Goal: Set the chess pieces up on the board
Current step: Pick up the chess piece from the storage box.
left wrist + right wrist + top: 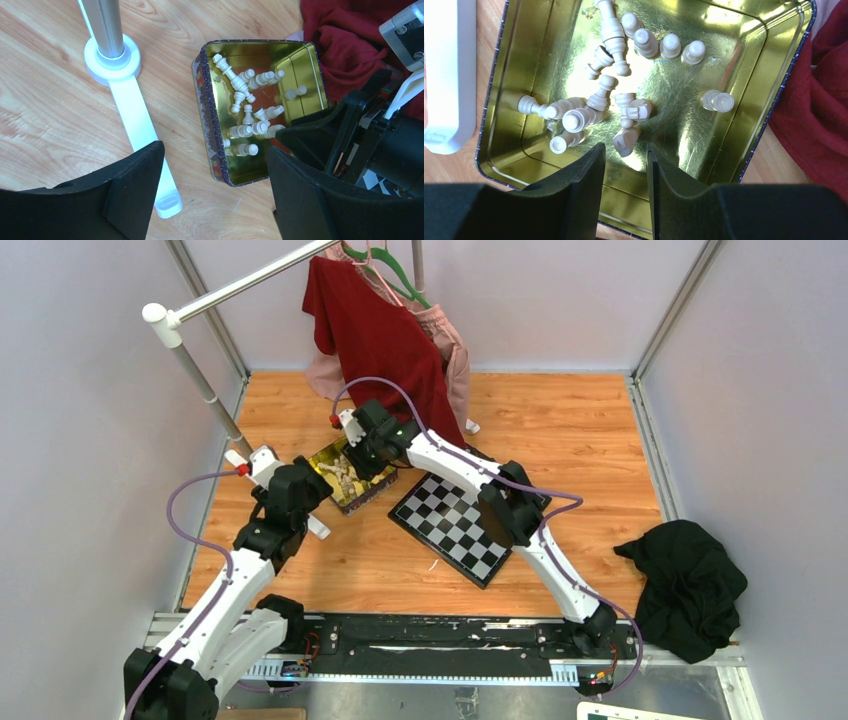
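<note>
Several cream chess pieces lie tumbled in the open gold tin, also seen in the left wrist view as pieces in the tin. My right gripper hangs inside the tin, open. One lying piece sits just past its fingertips, touched by neither. My left gripper stands wide open over the tin's near corner, holding nothing. The checkered board lies right of the tin, partly under the right arm. Its visible squares show no pieces.
A clothes rack's white foot and pole stand just left of the tin. A red garment and a pink one hang behind it. A black cloth lies at the table's right edge.
</note>
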`<state>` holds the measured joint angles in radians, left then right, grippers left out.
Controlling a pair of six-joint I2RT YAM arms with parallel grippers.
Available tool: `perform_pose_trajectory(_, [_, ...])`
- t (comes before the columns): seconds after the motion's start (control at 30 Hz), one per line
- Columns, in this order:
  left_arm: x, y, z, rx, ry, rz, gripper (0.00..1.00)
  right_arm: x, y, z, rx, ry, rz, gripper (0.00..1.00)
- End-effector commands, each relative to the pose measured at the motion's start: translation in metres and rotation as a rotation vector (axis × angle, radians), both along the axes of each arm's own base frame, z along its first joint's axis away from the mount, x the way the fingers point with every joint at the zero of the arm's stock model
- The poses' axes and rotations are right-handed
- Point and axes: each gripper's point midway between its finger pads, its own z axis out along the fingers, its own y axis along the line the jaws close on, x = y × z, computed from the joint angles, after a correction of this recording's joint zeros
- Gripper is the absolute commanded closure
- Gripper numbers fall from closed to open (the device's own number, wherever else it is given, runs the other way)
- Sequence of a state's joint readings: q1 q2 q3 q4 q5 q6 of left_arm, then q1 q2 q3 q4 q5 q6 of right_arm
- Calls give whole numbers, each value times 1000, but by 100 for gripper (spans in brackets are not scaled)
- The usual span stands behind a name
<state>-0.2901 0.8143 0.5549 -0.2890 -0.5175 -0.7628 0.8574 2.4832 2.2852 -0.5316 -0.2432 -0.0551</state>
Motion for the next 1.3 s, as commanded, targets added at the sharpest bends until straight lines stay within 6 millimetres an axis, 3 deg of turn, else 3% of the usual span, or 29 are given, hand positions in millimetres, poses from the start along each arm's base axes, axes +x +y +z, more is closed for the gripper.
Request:
perform_pose_trajectory(0.0, [3, 1, 2, -11, -28, 10, 20, 12, -1, -7, -2, -13, 10, 60])
perform_pose_trajectory(0.3, [4, 0, 1, -16, -32, 10, 20, 14, 4, -13, 8, -9, 27, 64])
perform_pose_trajectory(0.57, [2, 0, -3, -22, -29, 12, 20, 11, -1, -12, -8, -15, 31, 90])
perform_pose_trajectory(0.73, [-1, -1, -5, -35, -24, 10, 20, 8, -10, -4, -21, -31, 24, 100])
perform_pose_trajectory(1.27, [-5, 4, -16, -4, 27, 30, 20, -9, -22, 48, 49, -142, 17, 100])
